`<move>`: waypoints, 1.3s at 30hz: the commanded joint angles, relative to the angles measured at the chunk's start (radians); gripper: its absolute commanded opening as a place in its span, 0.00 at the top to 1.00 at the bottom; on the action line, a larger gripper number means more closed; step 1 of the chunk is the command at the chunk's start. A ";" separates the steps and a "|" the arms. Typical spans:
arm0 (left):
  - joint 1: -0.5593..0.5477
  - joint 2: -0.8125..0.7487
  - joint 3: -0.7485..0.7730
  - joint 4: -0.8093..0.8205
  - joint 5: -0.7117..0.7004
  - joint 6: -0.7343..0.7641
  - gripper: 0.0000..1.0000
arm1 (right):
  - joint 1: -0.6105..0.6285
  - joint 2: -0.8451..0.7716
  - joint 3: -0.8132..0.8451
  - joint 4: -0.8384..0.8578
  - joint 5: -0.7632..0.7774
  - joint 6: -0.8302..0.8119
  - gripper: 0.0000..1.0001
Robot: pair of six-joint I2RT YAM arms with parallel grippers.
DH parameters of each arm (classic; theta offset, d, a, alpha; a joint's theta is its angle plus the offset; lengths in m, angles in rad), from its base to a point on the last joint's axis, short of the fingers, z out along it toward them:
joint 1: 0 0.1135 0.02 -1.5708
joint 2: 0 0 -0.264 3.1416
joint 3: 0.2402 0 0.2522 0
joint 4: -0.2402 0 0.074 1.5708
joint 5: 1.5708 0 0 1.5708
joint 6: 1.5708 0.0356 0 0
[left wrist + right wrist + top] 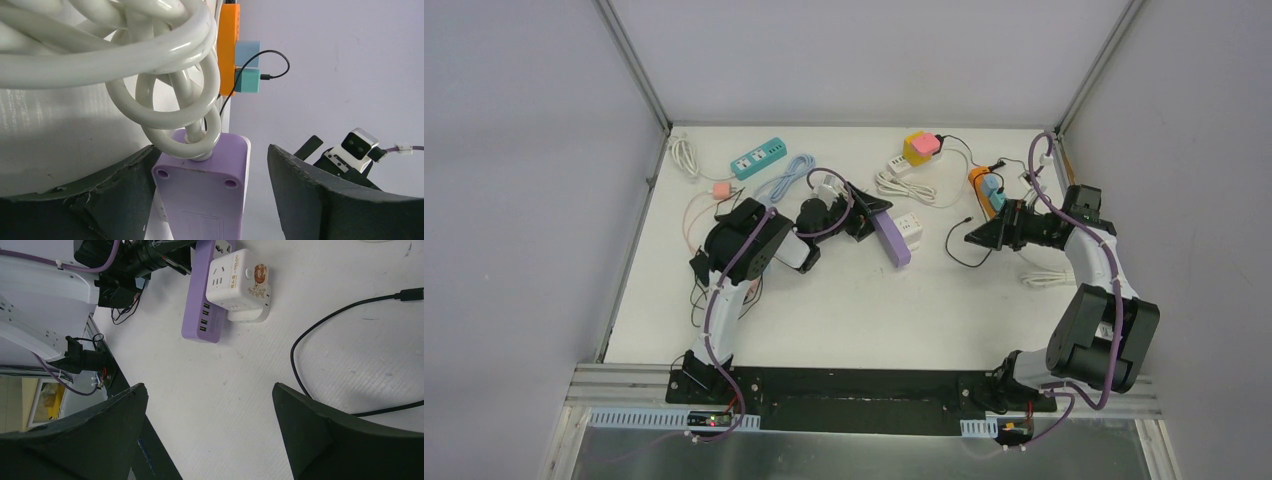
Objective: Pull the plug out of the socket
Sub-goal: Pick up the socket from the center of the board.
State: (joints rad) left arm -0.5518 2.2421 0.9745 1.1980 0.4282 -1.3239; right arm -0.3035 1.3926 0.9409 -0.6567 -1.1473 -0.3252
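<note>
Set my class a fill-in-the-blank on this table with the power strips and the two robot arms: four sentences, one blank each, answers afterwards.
1. The left gripper has a finger on each side of the ____ power strip.
2. A ____ cube adapter sits against that strip.
3. The orange power strip holds ____ bluish plugs.
4. The right gripper hovers over the table with its jaws ____.

Answers: purple; white; two; open

The lower middle of the overhead frame is bare tabletop (874, 310). From the right hand (972, 238) leftward to the white cube adapter (910, 230), only a thin black cable (951, 250) lies across the way. The purple strip (891, 243) is hemmed at its upper end by the left hand (872, 215) and a coiled white cord (165, 90).
</note>
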 commanded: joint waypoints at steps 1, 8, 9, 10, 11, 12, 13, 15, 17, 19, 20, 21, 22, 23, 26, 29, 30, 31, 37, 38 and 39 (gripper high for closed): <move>-0.013 0.028 0.018 0.069 0.004 0.020 0.22 | -0.005 0.004 0.025 0.001 -0.022 -0.043 0.00; -0.016 0.052 0.034 0.158 0.027 0.014 0.49 | -0.005 0.006 0.030 -0.010 -0.021 -0.053 0.00; -0.014 0.057 0.042 0.175 0.042 0.017 0.59 | -0.005 0.005 0.030 -0.012 -0.020 -0.054 0.00; -0.013 0.064 0.052 0.201 0.054 0.014 0.69 | -0.005 0.006 0.030 -0.011 -0.021 -0.055 0.00; -0.013 0.072 0.064 0.218 0.068 0.007 0.79 | -0.005 0.004 0.030 -0.013 -0.021 -0.055 0.00; -0.011 0.076 0.074 0.219 0.083 0.007 0.86 | -0.005 0.003 0.030 -0.014 -0.022 -0.055 0.00; -0.011 0.076 0.083 0.221 0.098 0.017 0.92 | -0.005 0.003 0.030 -0.014 -0.022 -0.055 0.00; -0.011 0.064 0.091 0.221 0.121 0.044 0.98 | -0.005 0.004 0.031 -0.015 -0.024 -0.055 0.00; -0.010 0.042 0.099 0.221 0.149 0.070 1.00 | -0.004 0.003 0.030 -0.017 -0.028 -0.054 0.00; -0.010 0.025 0.112 0.219 0.189 0.085 1.00 | -0.002 0.004 0.028 -0.010 -0.037 -0.041 0.00; -0.010 0.016 0.118 0.220 0.204 0.090 1.00 | 0.000 0.003 0.023 0.007 -0.041 -0.019 0.00; -0.010 0.009 0.124 0.221 0.217 0.093 1.00 | 0.006 0.003 0.016 0.034 -0.042 0.010 0.00; -0.010 0.003 0.130 0.221 0.232 0.094 1.00 | 0.011 0.004 0.009 0.068 -0.043 0.050 0.00; -0.010 -0.002 0.141 0.220 0.247 0.091 1.00 | 0.021 0.004 0.003 0.093 -0.044 0.069 0.00; -0.010 -0.008 0.187 0.220 0.312 0.057 1.00 | 0.060 0.004 -0.006 0.122 -0.048 0.097 0.00; -0.010 -0.014 0.237 0.219 0.378 -0.002 1.00 | 0.123 -0.020 0.002 0.088 -0.029 0.005 0.00; -0.008 -0.016 0.253 0.221 0.399 -0.026 1.00 | 0.137 -0.026 0.011 0.063 -0.029 -0.079 0.00; -0.008 -0.016 0.269 0.220 0.420 -0.051 1.00 | 0.149 -0.024 0.036 0.025 -0.031 -0.149 0.00; 0.000 -0.009 0.317 0.220 0.493 -0.170 1.00 | 0.163 0.047 0.217 -0.190 -0.025 -0.512 0.00; 0.000 -0.006 0.323 0.221 0.500 -0.193 1.00 | 0.167 0.057 0.243 -0.201 -0.019 -0.536 0.00; 0.000 -0.004 0.328 0.221 0.505 -0.210 1.00 | 0.173 0.067 0.269 -0.204 -0.012 -0.545 0.00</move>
State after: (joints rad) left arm -0.5556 2.3173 1.2449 1.2881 0.8688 -1.4170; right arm -0.1429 1.4338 1.0897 -0.7818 -1.1542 -0.6411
